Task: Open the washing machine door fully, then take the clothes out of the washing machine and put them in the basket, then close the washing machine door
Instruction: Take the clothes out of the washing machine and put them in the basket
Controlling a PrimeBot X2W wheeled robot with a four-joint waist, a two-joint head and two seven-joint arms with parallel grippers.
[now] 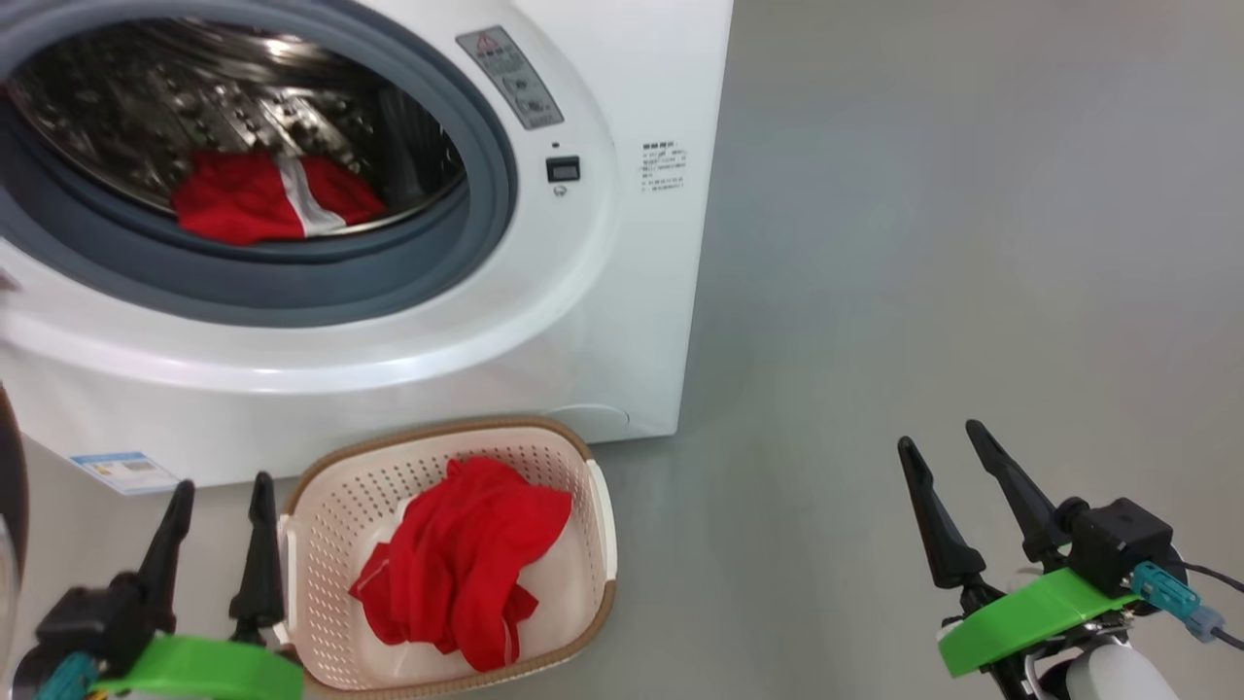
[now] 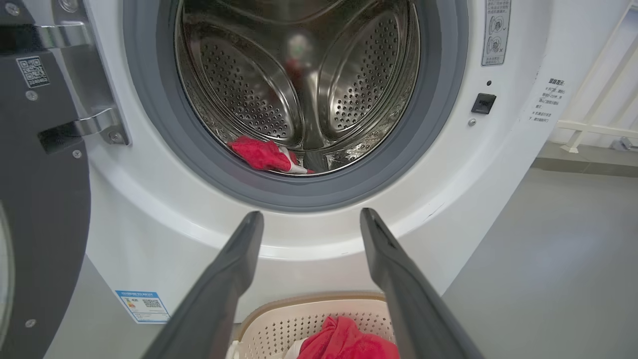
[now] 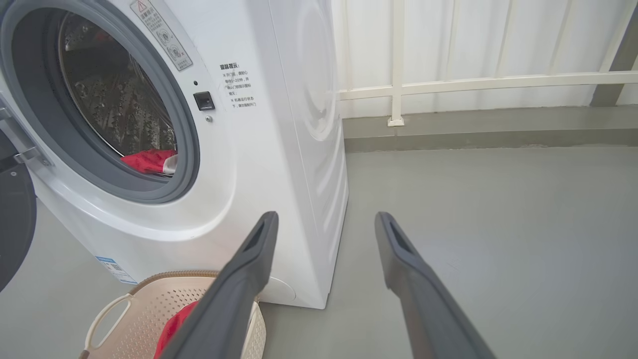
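Note:
The white washing machine (image 1: 603, 321) stands with its door (image 2: 40, 209) swung wide open to the left. One piece of the red clothes (image 1: 258, 199) lies at the front of the steel drum (image 2: 299, 75). Another red garment (image 1: 466, 564) fills the cream basket (image 1: 335, 496) on the floor before the machine. My left gripper (image 1: 222, 484) hovers open just left of the basket, empty. My right gripper (image 1: 941, 433) hangs open over bare floor to the right, empty. In the left wrist view the left gripper (image 2: 311, 214) points at the machine's front below the drum opening.
Grey floor (image 1: 923, 243) stretches to the right of the machine. A white railing and wall (image 3: 473, 80) run behind it. A blue label sticker (image 1: 124, 472) sits low on the machine's front.

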